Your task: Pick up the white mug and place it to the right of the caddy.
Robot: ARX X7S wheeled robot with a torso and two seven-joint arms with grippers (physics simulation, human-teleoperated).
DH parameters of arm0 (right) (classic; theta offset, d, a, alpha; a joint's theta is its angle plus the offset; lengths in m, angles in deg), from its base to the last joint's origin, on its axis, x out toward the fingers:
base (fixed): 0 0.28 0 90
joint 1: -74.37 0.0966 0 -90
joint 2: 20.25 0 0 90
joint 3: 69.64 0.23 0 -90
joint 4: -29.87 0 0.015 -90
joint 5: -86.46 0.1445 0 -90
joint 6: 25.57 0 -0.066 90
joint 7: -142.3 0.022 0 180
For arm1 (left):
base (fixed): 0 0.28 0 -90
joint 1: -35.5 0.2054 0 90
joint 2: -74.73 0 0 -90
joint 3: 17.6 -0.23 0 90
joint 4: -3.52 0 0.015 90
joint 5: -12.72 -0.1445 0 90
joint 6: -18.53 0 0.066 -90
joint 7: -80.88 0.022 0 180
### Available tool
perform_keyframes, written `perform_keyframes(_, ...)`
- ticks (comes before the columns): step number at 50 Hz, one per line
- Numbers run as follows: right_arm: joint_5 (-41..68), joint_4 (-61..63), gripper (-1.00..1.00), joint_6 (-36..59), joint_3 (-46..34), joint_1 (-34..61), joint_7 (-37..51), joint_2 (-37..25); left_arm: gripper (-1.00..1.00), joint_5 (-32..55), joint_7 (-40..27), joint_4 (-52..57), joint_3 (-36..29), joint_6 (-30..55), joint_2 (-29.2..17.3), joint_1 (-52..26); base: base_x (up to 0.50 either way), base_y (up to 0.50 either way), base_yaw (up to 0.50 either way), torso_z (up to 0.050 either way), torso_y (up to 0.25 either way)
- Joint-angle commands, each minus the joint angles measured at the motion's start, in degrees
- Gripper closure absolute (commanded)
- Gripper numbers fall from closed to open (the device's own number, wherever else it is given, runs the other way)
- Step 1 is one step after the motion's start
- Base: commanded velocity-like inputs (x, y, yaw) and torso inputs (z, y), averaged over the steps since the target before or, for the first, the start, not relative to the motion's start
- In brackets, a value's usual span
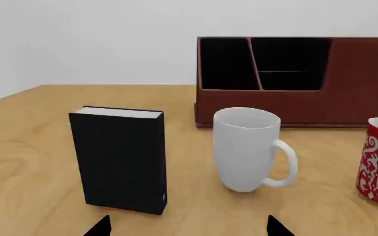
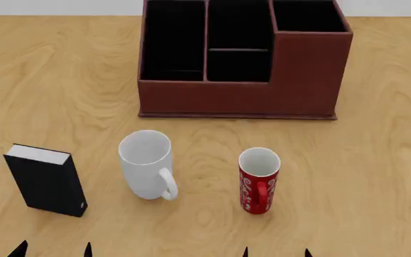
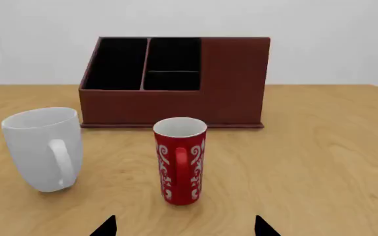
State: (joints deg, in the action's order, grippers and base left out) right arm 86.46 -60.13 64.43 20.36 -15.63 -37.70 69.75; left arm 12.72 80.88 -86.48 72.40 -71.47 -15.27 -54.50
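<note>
White mug (image 2: 145, 164) sits untouched near your edge; both grippers (image 2: 54, 250) (image 2: 275, 251) spread, empty. Red mug (image 2: 258, 180) stands near: swing wide and you'll topple it.

Visible parts of the robot. Only the fingertips of the two grippers enter any view; arms, torso, cables, screws and markings lie outside the pictures. Left gripper (image 2: 54, 250): two small, matt black, pointed tips, each a narrow triangular wedge with a sharp apex, plain and unmarked. In its wrist view the same gripper (image 1: 189, 227) shows as two broader black triangles with slanted inner edges. Right gripper (image 2: 277, 252): an identical pair of slim black points. In its wrist view this gripper (image 3: 185, 226) again appears as two flat black wedges, uniform in colour, without texture or highlights.
</note>
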Motion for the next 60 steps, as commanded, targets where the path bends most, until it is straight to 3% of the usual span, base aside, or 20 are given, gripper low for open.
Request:
perform_keyframes(1, 1.2, -1.0, -1.0, -0.8, -1.5, 0.2, 1.5, -1.2, -1.0, 1.1, -1.2, -0.2, -1.2, -0.2, -1.1, 0.0, 0.0, 0.0, 0.0, 0.0, 0.0)
perform_keyframes(8, -2.0, 21.1, -1.0, 22.0, -2.9, 2.1, 3.2, -3.7, -1.0, 0.1, -2.9, 17.2, -2.6, 17.6, -3.4, -2.3, 0.0, 0.0, 0.0, 0.0, 0.0)
perform_keyframes(11, -4.8, 32.1, -1.0, 37.9, -4.2, 8.3, 3.5, -4.6, -1.0, -0.8, -3.9, 31.7, -2.3, 34.8, -4.0, -6.9, 0.0, 0.0, 0.0, 0.0, 0.0)
perform_keyframes(17, -5.6, 37.4, -1.0, 46.9, -6.0, 13.8, 2.8, -5.6, -1.0, -0.1, -4.2, 36.8, -2.9, 42.3, -4.3, -10.7, 0.0, 0.0, 0.0, 0.0, 0.0)
perform_keyframes(26, -5.9, 39.3, -1.0, 53.4, -7.5, 18.1, 2.3, -6.6, -1.0, -0.7, -5.6, 36.7, -5.1, 45.8, -4.8, -14.2, 0.0, 0.0, 0.0, 0.0, 0.0)
perform_keyframes(45, -4.2, 39.1, -1.0, 52.4, -6.8, 18.0, 3.7, -6.2, -1.0, 0.9, -7.0, 35.1, -5.3, 44.1, -6.0, -14.2, -0.03, -0.45, 0.0, 0.0, 0.0)
perform_keyframes(60, -4.4, 40.5, -1.0, 54.4, -6.8, 17.8, 5.6, -6.6, -1.0, 2.4, -7.5, 34.1, -5.1, 43.2, -6.5, -13.9, 0.18, -0.01, 0.0, 0.0, 0.0)
